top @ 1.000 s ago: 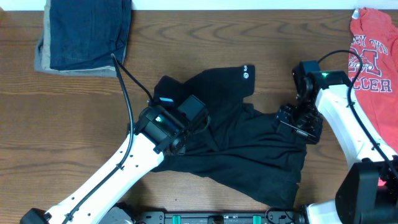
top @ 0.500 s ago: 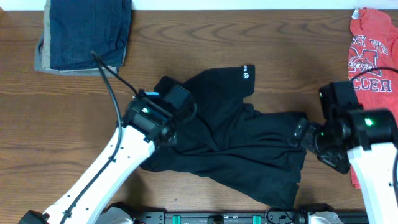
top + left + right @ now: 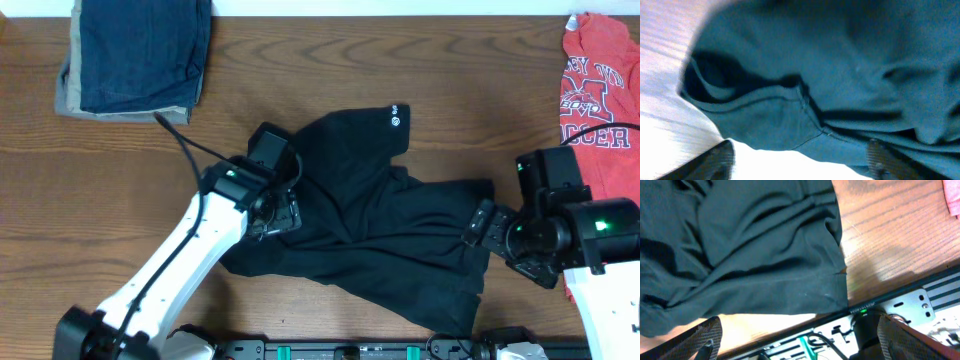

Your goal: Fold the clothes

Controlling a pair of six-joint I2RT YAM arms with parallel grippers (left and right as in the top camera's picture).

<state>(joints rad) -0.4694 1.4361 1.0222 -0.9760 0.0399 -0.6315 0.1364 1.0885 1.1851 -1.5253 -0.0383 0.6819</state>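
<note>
The black shirt (image 3: 380, 230) lies crumpled in the middle of the table, its small white round logo (image 3: 395, 121) at the upper right. My left gripper (image 3: 278, 212) hovers over the shirt's left part, open and empty; the left wrist view shows its folds and a seam (image 3: 810, 105) close below the spread fingers (image 3: 800, 160). My right gripper (image 3: 485, 228) is open and empty at the shirt's right edge; the right wrist view shows the shirt's hem (image 3: 790, 275) near the table's front edge, fingers (image 3: 800, 340) wide apart.
A blue denim and tan stack (image 3: 135, 55) lies at the back left. A red printed T-shirt (image 3: 600, 90) lies at the back right, with its corner in the right wrist view (image 3: 952, 200). A black rail with cables (image 3: 890, 325) runs below the table's front edge.
My right arm swung from beside the shirt's upper right edge down toward the front right. My left gripper moved down over the shirt's left part. The shirt barely shifted.
</note>
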